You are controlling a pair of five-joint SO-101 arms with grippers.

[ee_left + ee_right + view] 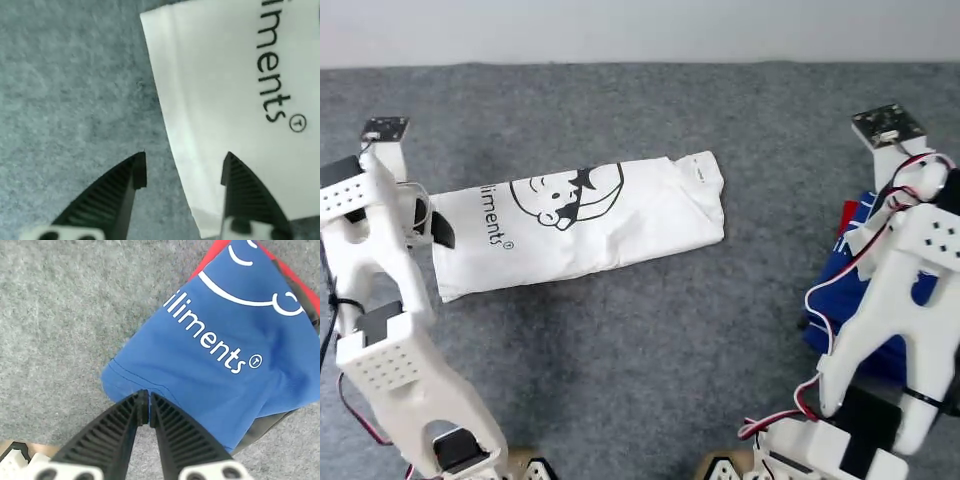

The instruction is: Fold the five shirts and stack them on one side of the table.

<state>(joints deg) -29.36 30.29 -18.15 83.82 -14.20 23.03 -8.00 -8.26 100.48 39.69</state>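
Left pincer (185, 159) seemingly straddles white shirt (580, 225).

The folded white cotton shirt (585, 225) lies across the left half of the grey felt-covered counter (650, 360), well apart from the pile at the right edge, where a blue cotton shirt (225, 370) lies on a red shirt (846, 216). The left tool (182, 167) straddles the white shirt's left end, one finger over cloth and the other over bare counter. The right tool (149, 402) sits at the blue shirt's edge.
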